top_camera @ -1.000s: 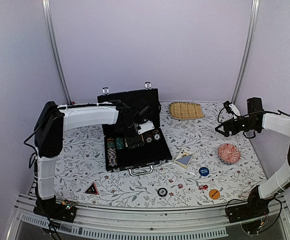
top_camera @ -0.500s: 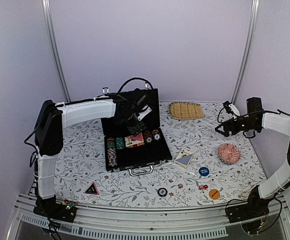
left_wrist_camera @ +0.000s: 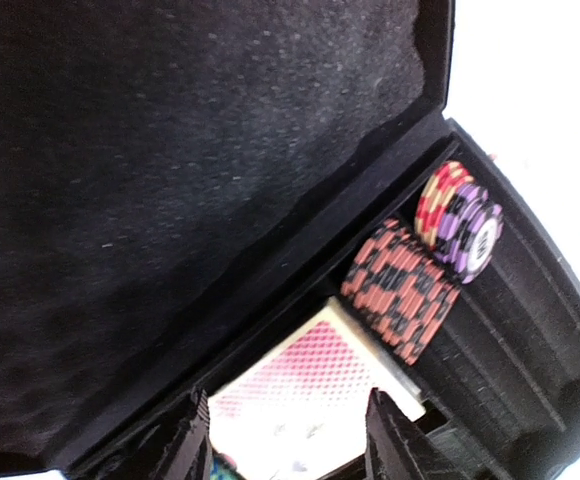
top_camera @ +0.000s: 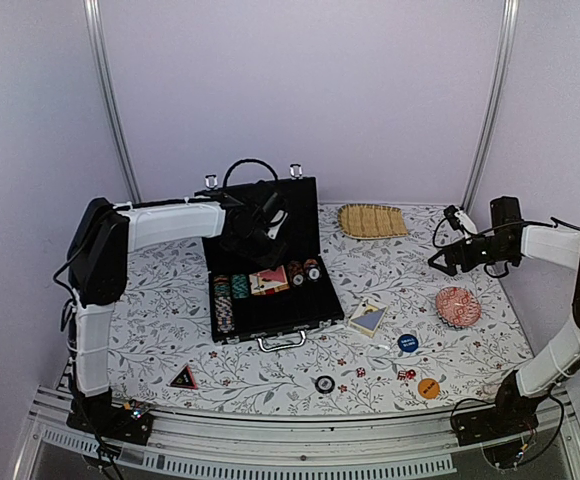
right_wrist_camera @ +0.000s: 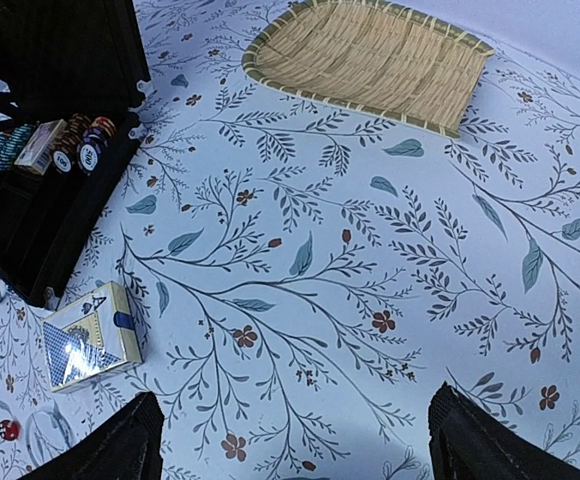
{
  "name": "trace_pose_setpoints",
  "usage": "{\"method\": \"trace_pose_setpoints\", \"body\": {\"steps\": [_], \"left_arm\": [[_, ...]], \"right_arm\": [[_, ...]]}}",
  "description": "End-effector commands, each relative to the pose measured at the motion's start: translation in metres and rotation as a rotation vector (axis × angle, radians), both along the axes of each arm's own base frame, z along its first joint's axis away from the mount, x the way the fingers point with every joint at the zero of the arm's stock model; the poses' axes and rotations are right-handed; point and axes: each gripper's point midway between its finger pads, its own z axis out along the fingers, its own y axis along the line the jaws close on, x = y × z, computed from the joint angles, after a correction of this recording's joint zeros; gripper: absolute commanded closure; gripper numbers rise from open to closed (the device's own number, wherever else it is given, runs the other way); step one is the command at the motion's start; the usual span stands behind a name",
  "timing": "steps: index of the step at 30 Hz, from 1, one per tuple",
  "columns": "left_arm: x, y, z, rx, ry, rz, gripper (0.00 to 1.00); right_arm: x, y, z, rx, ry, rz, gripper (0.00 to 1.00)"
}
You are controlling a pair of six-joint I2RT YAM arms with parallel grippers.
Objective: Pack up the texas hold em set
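The black briefcase (top_camera: 270, 310) lies open at the table's middle with its lid upright. Chip rows (top_camera: 225, 293) fill its left side and a red-backed card deck (top_camera: 268, 281) lies beside more chips (top_camera: 305, 270). My left gripper (top_camera: 260, 232) hovers over the case's back edge, open, with nothing between its fingers (left_wrist_camera: 192, 440); the red deck (left_wrist_camera: 300, 390) shows below them. On the cloth lie a blue card deck (top_camera: 368, 318), a blue disc (top_camera: 407, 343), an orange disc (top_camera: 428, 388), a black disc (top_camera: 325, 383) and red dice (top_camera: 406, 375). My right gripper (top_camera: 440, 258) hangs open at the far right.
A woven straw mat (top_camera: 372, 220) lies at the back right, also seen in the right wrist view (right_wrist_camera: 370, 60). A red patterned dish (top_camera: 458, 306) sits under the right arm. A small black and red triangle (top_camera: 182, 378) rests near the front left edge.
My left gripper has moved slightly back over the case, leaving the red deck lying beside the chips, and its jaws have narrowed. The right arm has barely moved.
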Motion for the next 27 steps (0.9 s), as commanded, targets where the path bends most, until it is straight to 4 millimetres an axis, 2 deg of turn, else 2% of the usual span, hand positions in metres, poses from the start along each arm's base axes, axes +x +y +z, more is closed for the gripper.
{"method": "trace_pose_setpoints", "body": {"steps": [1,9,23,27], "left_arm": [[-0.002,-0.014,-0.016,-0.088,0.057,0.024,0.47],[-0.009,-0.024,-0.035,-0.095,0.106,-0.009,0.48],[-0.014,-0.013,-0.067,0.019,0.109,0.008,0.48],[-0.014,-0.01,-0.071,0.058,0.1,0.017,0.48]], "right_arm": [[0.005,0.005,0.004,0.005,-0.009,0.025,0.08],[0.004,0.007,0.002,0.0,0.0,0.032,0.08],[0.004,0.006,-0.001,-0.007,0.01,0.034,0.08],[0.004,0.007,-0.002,-0.005,0.014,0.037,0.08]]}}
